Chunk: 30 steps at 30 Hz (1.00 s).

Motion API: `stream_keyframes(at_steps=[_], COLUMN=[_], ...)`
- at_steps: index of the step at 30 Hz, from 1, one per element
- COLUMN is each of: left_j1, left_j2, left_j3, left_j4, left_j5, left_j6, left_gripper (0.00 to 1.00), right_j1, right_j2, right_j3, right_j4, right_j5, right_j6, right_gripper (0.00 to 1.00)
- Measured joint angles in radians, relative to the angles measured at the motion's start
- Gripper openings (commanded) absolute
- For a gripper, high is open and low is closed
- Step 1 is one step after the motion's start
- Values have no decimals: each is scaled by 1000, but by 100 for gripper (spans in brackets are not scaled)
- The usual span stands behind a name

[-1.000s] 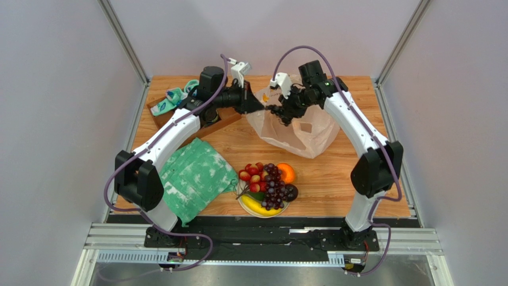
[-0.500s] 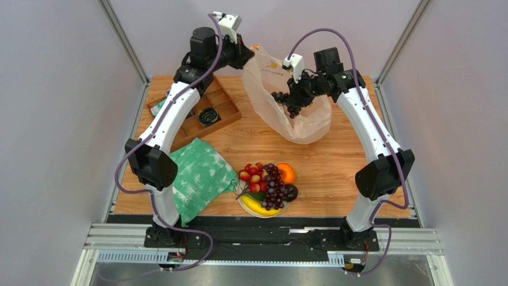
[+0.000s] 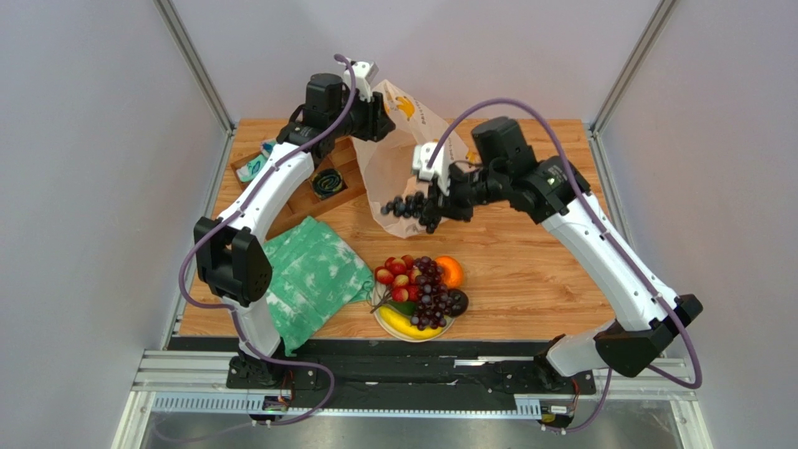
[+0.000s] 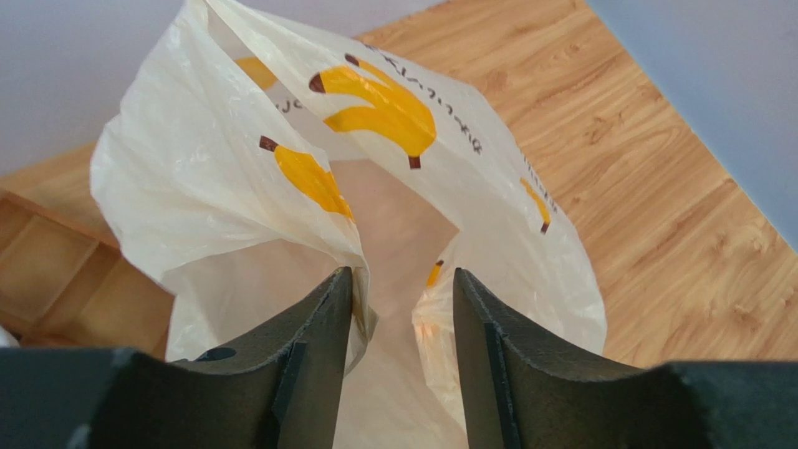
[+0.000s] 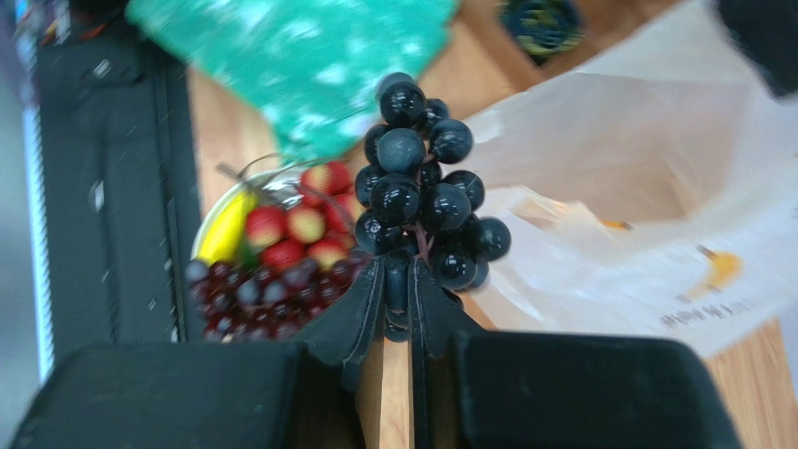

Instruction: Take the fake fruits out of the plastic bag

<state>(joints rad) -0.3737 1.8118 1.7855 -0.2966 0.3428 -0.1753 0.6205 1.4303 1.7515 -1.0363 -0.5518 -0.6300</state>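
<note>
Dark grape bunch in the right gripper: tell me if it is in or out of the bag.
Out. The grape bunch, clamped in the right gripper, is in open air beside the plastic bag, with no film covering it.

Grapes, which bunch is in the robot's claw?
The black bunch, pinched in the right claw; the purple bunch lies on the plate.

Wooden table point(image 3: 524, 271). Green-white mottled cloth point(image 3: 309, 281) crumpled at front left. Clear plate point(image 3: 378, 320) just right of cloth. Wooden compartment tray point(image 3: 348, 180) back left, dark coiled item point(image 3: 327, 182) in one compartment. Teal-white object point(image 3: 251, 166) at tray's left.
</note>
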Motion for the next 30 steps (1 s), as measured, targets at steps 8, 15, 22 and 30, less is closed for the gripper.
stream_keyframes(at_steps=[8,15,22,30], left_j1=[0,0,0,0], left_j2=[-61,-156,-241,-307], left_j3=[-96,-174,-248,-325], left_j4=[-10,2,13,36], left_j5=[-5,-3,14,40], left_j6=[-7,-19,-19,-19], left_gripper=[57,58,58,58], right_j1=[172,256,263,319], right_j2=[19,128,196,256], right_j3=[-117,-121,-127,-158], right_j4=[-134,-145,-120,-111], right_j5=[21,113,185,224], right_j6=[-211,-303,-337,-358], right_gripper=[0,0,0,0])
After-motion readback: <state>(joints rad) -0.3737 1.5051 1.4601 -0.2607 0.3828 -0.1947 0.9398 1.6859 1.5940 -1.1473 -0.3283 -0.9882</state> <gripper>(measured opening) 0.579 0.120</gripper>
